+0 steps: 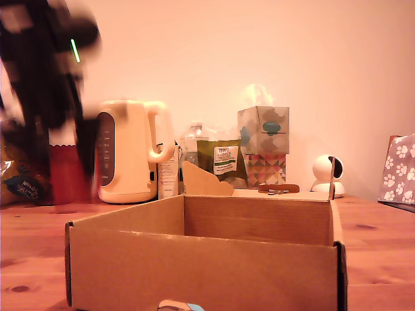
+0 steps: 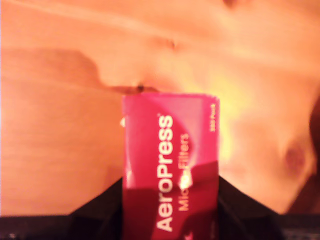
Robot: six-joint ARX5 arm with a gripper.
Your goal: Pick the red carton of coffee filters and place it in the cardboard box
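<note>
Presently held: the red carton of coffee filters (image 2: 170,165), white "AeroPress Micro-Filters" lettering legible in the wrist view, clamped between the two dark fingers (image 2: 100,210) of the gripper (image 2: 170,220), one on each side of the carton. In the exterior view the carton (image 1: 68,173) hangs below the blurred black arm (image 1: 45,71) at the exterior view's left, its underside at or just above the wooden table (image 1: 376,240); contact cannot be told. The wrist view shows bare knotted wood beyond the carton.

Cardboard box (image 1: 207,262): large, plain brown corrugated, open-topped, nearest the camera at the table's front edge, one flap raised at its far side. The carton is outside it, behind its corner at the exterior view's left.

Along the table's back edge, from the exterior view's left:
- cream electric kettle (image 1: 130,152), just beside the carton;
- small white carton (image 1: 168,172);
- clear bottle (image 1: 194,139);
- green packet (image 1: 224,162);
- patterned tissue box (image 1: 262,129), atop a second patterned box (image 1: 264,170);
- white round camera (image 1: 327,173);
- paw-print bag (image 1: 399,170) at the right edge.
</note>
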